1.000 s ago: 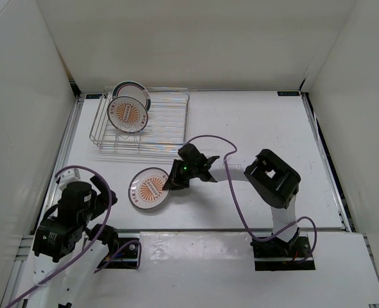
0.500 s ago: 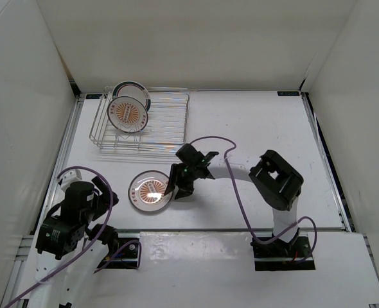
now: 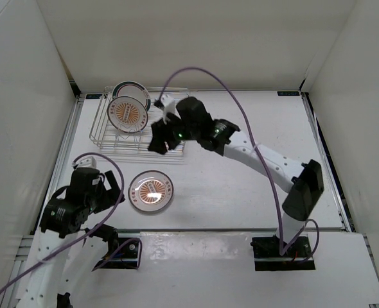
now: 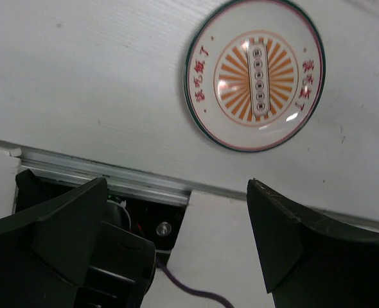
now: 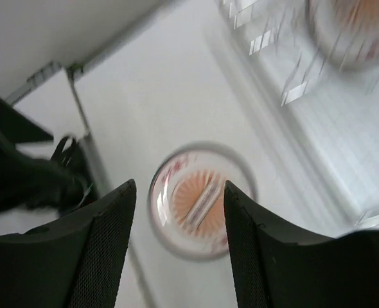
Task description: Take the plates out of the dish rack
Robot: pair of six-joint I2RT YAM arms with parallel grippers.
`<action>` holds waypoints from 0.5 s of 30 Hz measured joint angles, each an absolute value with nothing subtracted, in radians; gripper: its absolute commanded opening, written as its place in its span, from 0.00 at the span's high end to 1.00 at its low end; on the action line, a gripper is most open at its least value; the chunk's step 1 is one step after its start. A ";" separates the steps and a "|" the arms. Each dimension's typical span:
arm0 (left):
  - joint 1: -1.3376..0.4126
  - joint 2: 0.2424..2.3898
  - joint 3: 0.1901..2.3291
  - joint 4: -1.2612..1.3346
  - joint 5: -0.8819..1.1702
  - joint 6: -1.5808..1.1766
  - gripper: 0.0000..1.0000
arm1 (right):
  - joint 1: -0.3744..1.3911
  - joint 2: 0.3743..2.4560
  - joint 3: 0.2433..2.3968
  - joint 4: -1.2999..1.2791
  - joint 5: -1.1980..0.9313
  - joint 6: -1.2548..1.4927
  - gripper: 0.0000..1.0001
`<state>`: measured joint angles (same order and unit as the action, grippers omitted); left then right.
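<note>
One sunburst plate (image 3: 150, 190) lies flat on the table; it also shows in the left wrist view (image 4: 255, 74) and, blurred, in the right wrist view (image 5: 199, 199). A second sunburst plate (image 3: 127, 114) stands upright at the left end of the dish rack (image 3: 176, 102), with the dark-rimmed plate (image 3: 133, 88) behind it. My right gripper (image 3: 156, 141) is open and empty above the rack's front edge, to the right of the standing plates; its fingers frame the flat plate below (image 5: 179, 186). My left gripper (image 3: 112, 189) is open and empty, left of the flat plate (image 4: 176, 192).
White walls enclose the table on three sides. A metal rail (image 4: 112, 176) runs along the near table edge. The right arm's purple cable (image 3: 241, 115) arcs over the rack's right end. The blurred rack (image 5: 305, 77) fills the upper right of the right wrist view.
My right gripper has let go of the sunburst plate, left it flat on the table, and swung up and back to the rack. The left arm has shifted slightly toward the plate.
</note>
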<state>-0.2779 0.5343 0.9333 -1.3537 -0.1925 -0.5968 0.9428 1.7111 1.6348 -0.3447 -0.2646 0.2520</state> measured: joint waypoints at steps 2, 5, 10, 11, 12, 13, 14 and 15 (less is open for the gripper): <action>-0.278 0.598 0.939 -1.351 -0.145 -0.561 0.00 | 0.943 1.786 1.777 -0.331 -0.249 0.148 0.36; -0.278 0.682 0.942 -1.354 -0.081 -0.511 0.00 | 0.940 1.917 1.920 -0.313 -0.198 0.051 0.41; -0.278 0.707 1.000 -1.359 -0.028 -0.437 0.00 | 0.919 2.244 2.229 -0.289 -0.100 0.056 0.41; -0.278 0.700 1.019 -1.356 -0.017 -0.420 0.00 | 0.912 2.289 2.249 -0.273 -0.084 0.068 0.41; -0.278 0.685 1.033 -1.350 -0.004 -0.403 0.00 | 0.904 2.322 2.249 -0.258 -0.072 0.081 0.41; -0.278 0.665 1.037 -1.344 0.010 -0.390 0.00 | 0.895 2.352 2.247 -0.243 -0.060 0.096 0.41; -0.278 0.638 1.037 -1.341 0.021 -0.380 0.00 | 0.886 2.377 2.246 -0.227 -0.049 0.105 0.41; -0.278 0.607 1.034 -1.340 0.033 -0.372 0.00 | 0.876 2.398 2.244 -0.210 -0.036 0.115 0.41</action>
